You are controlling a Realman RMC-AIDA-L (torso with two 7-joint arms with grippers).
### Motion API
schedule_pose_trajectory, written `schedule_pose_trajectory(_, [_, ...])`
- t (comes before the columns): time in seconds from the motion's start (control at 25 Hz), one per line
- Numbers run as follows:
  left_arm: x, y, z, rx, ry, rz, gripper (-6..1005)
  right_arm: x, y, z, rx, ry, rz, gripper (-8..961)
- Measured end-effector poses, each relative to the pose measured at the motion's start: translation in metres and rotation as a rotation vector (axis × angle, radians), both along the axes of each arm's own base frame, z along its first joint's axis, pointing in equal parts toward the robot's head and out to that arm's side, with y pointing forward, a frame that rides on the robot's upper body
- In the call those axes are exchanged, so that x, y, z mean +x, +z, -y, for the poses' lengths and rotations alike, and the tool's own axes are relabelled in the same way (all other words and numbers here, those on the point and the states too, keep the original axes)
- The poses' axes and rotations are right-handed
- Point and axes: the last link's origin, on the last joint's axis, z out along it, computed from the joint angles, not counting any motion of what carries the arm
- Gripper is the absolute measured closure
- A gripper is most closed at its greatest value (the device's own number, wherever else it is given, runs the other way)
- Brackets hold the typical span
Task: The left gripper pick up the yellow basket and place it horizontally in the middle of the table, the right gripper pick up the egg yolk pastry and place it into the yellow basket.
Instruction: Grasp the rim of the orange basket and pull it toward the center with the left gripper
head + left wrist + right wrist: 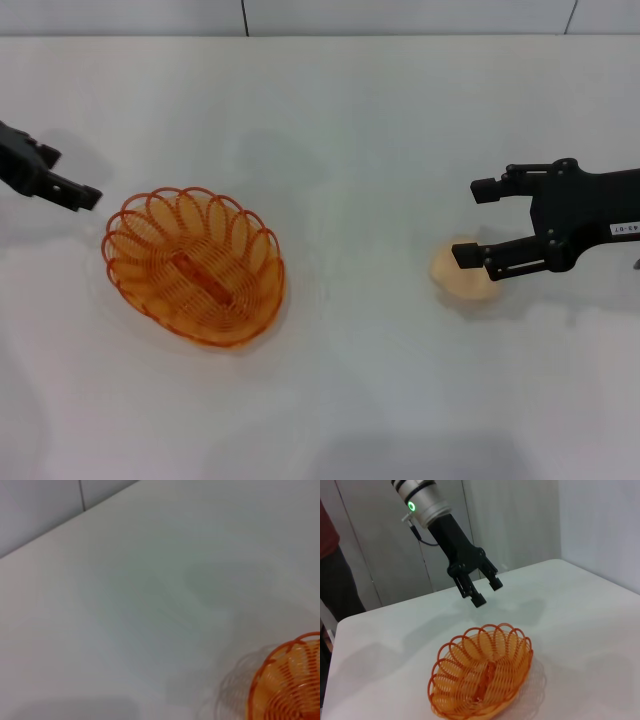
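Observation:
The yellow basket (193, 265) sits upright and empty on the white table (340, 120), left of centre; it also shows in the left wrist view (292, 680) and the right wrist view (482, 675). My left gripper (72, 190) hangs beyond the basket's far-left rim, apart from it. In the right wrist view this gripper (487, 592) is open, raised above the table and holds nothing. The egg yolk pastry (464, 278) lies on the table at the right. My right gripper (475, 222) is open beside it, its nearer finger overlapping the pastry's far edge.
A grey wall with panel seams (244, 16) runs behind the table's far edge. In the right wrist view a person in dark clothes (335, 575) stands beyond the table's far side.

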Motion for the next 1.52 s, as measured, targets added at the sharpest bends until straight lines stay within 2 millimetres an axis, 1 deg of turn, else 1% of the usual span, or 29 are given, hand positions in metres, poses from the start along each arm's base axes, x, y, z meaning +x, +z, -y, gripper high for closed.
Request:
schedule_pose_trajectory(0.2, [0.004, -0.015, -0.004, -0.041, -0.002, -0.023, 109, -0.001, 0.000, 0.001, -0.006, 0.005, 0.000, 105])
schedule_pose_trajectory(0.4, [0.008, -0.018, -0.009, -0.071, 0.017, -0.087, 109, -0.002, 0.001, 0.001, -0.005, 0.009, -0.003, 107])
schedule_pose_trajectory(0.56, [0.013, -0.022, -0.010, -0.087, 0.019, -0.103, 110, -0.002, 0.000, 0.001, -0.006, 0.008, -0.005, 108])
schedule_pose_trajectory(0.76, [0.015, -0.035, -0.008, -0.108, 0.018, -0.102, 110, -0.003, 0.000, 0.000, -0.006, 0.011, -0.006, 110])
schedule_pose_trajectory(1.04, [0.010, -0.049, -0.008, -0.114, 0.027, -0.100, 109, -0.003, 0.001, 0.000, -0.005, 0.011, -0.006, 113])
schedule_pose_trajectory(1.52, [0.008, -0.061, -0.010, -0.112, 0.021, -0.086, 122, -0.002, 0.000, 0.000, -0.008, 0.007, -0.007, 117])
